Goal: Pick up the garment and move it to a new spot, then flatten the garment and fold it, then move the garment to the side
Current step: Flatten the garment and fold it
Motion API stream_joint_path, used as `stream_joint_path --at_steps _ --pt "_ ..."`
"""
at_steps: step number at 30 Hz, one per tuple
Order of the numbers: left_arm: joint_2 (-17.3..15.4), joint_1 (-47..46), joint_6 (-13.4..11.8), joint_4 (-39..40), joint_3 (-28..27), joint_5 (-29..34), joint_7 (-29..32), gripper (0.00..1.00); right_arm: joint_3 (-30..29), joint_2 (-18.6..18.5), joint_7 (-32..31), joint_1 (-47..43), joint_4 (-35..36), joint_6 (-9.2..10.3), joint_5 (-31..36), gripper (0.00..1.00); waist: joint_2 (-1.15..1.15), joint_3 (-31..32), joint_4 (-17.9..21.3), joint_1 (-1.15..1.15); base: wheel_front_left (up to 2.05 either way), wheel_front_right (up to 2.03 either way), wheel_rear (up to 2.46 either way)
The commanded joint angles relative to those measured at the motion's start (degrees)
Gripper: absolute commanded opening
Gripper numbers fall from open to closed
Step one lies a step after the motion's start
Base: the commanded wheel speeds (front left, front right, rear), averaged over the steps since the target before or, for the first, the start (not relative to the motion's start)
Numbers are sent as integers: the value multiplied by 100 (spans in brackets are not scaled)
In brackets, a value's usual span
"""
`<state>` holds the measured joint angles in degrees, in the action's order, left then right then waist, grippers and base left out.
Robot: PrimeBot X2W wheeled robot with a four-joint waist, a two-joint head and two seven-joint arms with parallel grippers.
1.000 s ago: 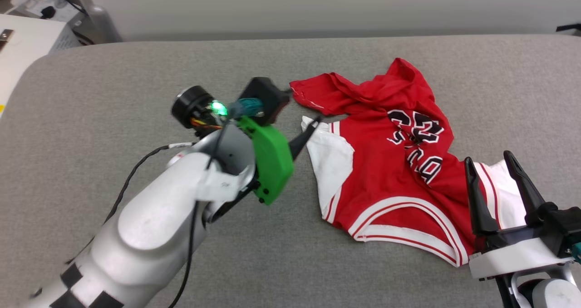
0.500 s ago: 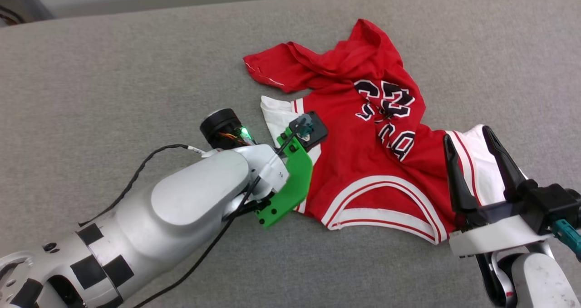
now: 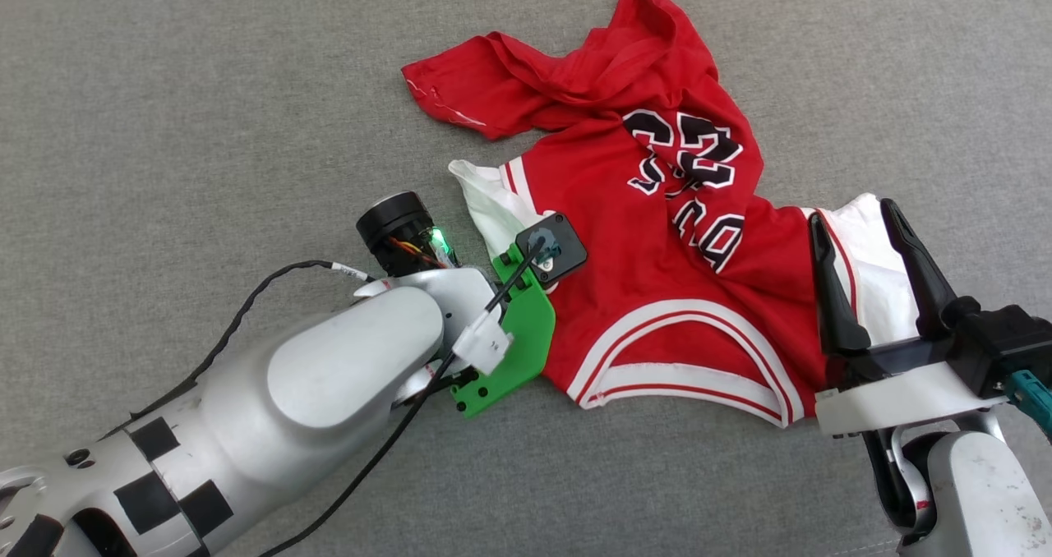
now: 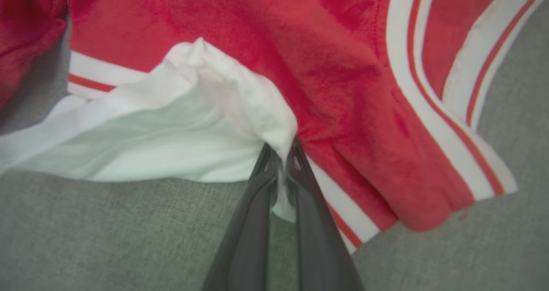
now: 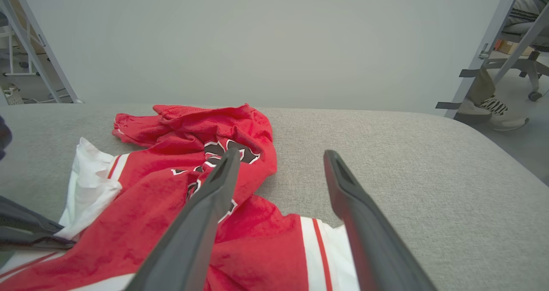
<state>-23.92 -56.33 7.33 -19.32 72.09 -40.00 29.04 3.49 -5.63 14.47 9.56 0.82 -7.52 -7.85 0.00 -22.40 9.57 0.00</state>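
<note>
Head view: red garment (image 3: 649, 294), crumpled with its lettering up, lies mid-counter (image 3: 205, 89) between both arms, its neck trim nearest the robot.
Left wrist view: left gripper (image 4: 283, 153), jaws pinched shut on the white sleeve (image 4: 171, 123); lifting likely starts here.
Right wrist view: right gripper (image 5: 281, 153), jaws wide and empty, above the other sleeve (image 5: 332, 256).

Grey fabric-covered surface (image 3: 205, 89) with rounded corners, plain pale wall (image 5: 257, 37) right behind it. Off to the right: grey floor (image 5: 532, 149), a slanted metal post (image 5: 492, 25) and somebody's sneaker (image 5: 508, 120).
</note>
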Motion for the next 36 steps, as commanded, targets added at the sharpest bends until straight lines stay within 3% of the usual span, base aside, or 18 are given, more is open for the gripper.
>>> stream_joint_path --at_steps 1,2,3,4,14,20,28,36 --pt "-26 226 15 -164 123 141 -302 0 -54 0 51 -18 -13 3 66 100 0 183 -173 0 0 0 0" --pt "-19 216 15 -208 74 153 -586 0 -83 -4 51 -53 -14 3 74 100 0 237 -215 0 0 0 0" --pt "15 342 -187 -269 -241 232 -1682 0 -185 -6 52 -249 -20 3 100 100 0 490 -401 0 0 0 0" --pt "8 431 -312 -226 -332 239 -1946 0 -216 -3 52 -310 -18 3 103 100 0 553 -457 0 0 0 0" --pt "-219 1876 -1699 408 -1498 -415 -3874 0 -456 -25 52 -707 -33 3 104 100 0 895 -964 0 0 0 0" --pt "-291 2922 -2266 455 -2307 -853 -4365 0 -492 -44 52 -796 -75 3 94 100 0 993 -1120 0 0 0 0" --pt "-91 4265 -2345 264 -3694 -735 -4402 0 -546 -42 52 -935 -155 3 74 100 0 1113 -1229 0 0 0 0" --pt "295 4899 -1973 -656 -4290 -443 -4403 0 -579 -57 52 -994 -262 3 87 100 0 1161 -1263 0 0 0 0"
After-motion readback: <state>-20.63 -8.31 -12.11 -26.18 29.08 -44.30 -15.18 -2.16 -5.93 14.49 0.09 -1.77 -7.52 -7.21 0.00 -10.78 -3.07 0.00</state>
